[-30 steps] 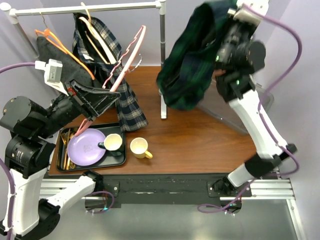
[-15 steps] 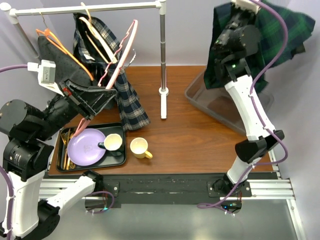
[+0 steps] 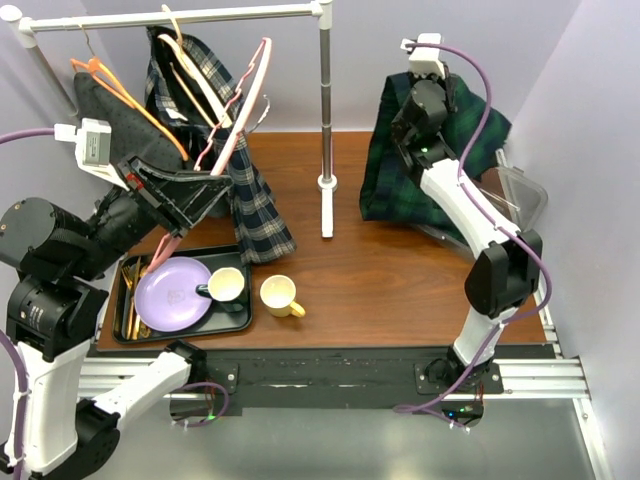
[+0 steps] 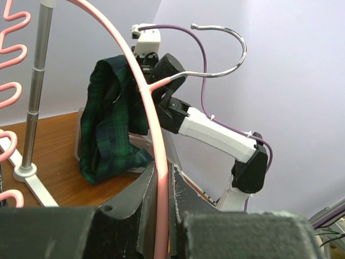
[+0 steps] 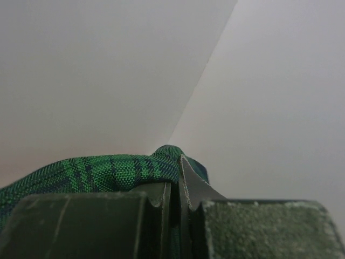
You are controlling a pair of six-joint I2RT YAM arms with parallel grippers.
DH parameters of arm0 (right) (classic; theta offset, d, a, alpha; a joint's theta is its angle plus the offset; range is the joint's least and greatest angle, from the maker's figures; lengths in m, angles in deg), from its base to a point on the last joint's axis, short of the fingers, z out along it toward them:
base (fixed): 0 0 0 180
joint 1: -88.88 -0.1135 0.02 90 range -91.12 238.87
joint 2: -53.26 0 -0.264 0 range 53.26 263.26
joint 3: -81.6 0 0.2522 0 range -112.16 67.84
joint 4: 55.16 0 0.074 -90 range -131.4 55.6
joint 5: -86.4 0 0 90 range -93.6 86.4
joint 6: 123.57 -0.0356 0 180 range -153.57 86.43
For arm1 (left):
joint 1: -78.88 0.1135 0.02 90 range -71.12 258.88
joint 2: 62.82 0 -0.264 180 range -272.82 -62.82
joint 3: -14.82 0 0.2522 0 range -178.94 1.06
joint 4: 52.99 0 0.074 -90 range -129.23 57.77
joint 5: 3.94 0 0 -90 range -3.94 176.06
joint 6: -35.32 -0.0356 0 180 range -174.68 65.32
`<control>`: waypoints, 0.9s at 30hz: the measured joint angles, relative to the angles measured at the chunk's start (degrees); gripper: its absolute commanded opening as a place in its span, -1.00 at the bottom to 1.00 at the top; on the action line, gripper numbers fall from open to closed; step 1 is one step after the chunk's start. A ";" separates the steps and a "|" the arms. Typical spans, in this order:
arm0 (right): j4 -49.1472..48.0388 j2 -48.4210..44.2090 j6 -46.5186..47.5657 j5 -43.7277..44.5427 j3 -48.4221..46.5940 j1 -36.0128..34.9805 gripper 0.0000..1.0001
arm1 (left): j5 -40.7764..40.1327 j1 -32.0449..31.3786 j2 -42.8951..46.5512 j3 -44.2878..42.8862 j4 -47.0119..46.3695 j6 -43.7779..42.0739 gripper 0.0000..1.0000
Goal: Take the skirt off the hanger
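The right gripper [image 5: 175, 200] is clamped on a fold of the green tartan skirt [image 3: 395, 175]. In the right wrist view I read the fabric pinched between the fingers with almost no gap. The skirt hangs in the upper right of the top view. Its lower edge reaches the tabletop [image 3: 380, 270] and covers the left side of the clear bin [image 3: 522, 195]. It is well apart from the pink hanger [image 3: 243, 112]. The left gripper [image 4: 161, 197] grips one arm of that hanger, fingers narrow around it, at the left of the frame below the clothes rail [image 3: 180, 15]. A blue plaid garment [image 3: 255, 200] hangs from the rail just beside the hanger.
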 measured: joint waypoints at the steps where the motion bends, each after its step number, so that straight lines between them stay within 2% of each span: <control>1: 0.76 0.50 -0.68 0.15 0.00 0.13 -1.00 | -0.13 0.00 -0.02 0.00 0.00 -0.20 -1.00; 3: 2.23 0.90 -1.84 0.94 0.00 0.42 -1.00 | -0.39 0.00 -0.13 0.00 0.00 -0.35 -1.00; 9: 6.64 0.92 -6.34 10.47 0.13 2.69 -1.00 | -0.83 0.00 -0.13 1.64 -0.79 -0.79 -1.00; 14: 17.62 -1.33 -19.56 13.35 5.95 6.99 -1.00 | -0.92 0.00 -0.76 2.14 -0.94 -0.81 -1.00; 20: 23.56 -7.56 -31.71 10.51 19.41 10.05 -1.00 | -1.20 0.00 -1.18 2.14 -0.96 -1.40 -1.00; 27: 25.20 -10.82 -43.34 3.91 28.59 13.40 -1.00 | -2.10 0.00 -0.76 2.25 -1.01 -2.25 -1.00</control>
